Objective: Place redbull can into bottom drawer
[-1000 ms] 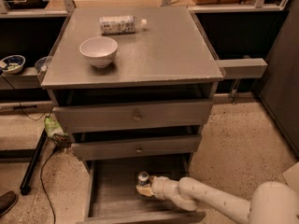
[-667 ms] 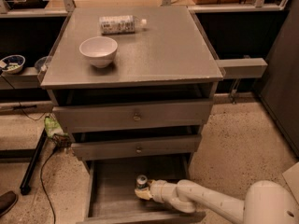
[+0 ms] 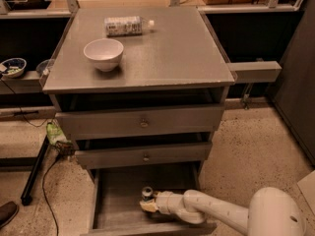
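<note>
The redbull can (image 3: 146, 192) stands upright inside the open bottom drawer (image 3: 113, 200), near the middle of its grey floor; only its shiny silver top and upper body show. My gripper (image 3: 148, 204) reaches into the drawer from the right on a white arm and sits around the can's lower part, hiding it. The drawer is pulled out below the two upper drawers.
A white bowl (image 3: 103, 53) and a clear plastic bottle (image 3: 125, 26) lying on its side rest on the cabinet's grey top. The two upper drawers (image 3: 142, 123) are slightly ajar. A black stand leg (image 3: 33, 173) and cables lie on the speckled floor at left.
My gripper and the can have shifted slightly left and a little deeper into the bottom drawer. The can has stayed upright.
</note>
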Robot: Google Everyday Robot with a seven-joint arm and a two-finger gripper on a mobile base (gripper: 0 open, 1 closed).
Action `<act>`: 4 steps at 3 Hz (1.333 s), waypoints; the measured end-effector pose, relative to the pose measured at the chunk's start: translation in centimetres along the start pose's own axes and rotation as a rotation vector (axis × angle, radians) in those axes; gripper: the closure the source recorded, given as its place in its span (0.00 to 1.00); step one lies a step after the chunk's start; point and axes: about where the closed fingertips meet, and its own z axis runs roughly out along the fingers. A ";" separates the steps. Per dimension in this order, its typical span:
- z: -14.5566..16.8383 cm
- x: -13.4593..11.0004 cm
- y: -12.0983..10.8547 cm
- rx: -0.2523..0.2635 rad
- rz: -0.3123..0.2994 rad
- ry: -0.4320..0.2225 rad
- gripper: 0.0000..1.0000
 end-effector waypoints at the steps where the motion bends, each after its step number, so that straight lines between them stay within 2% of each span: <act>1: 0.1 0.2 0.5 0.026 0.002 -0.015 1.00; 2: 0.4 -0.2 0.4 0.118 -0.035 -0.031 1.00; 3: 0.6 -0.5 -0.1 0.185 -0.050 -0.045 1.00; 4: 0.6 -0.3 -0.5 0.230 -0.048 -0.057 1.00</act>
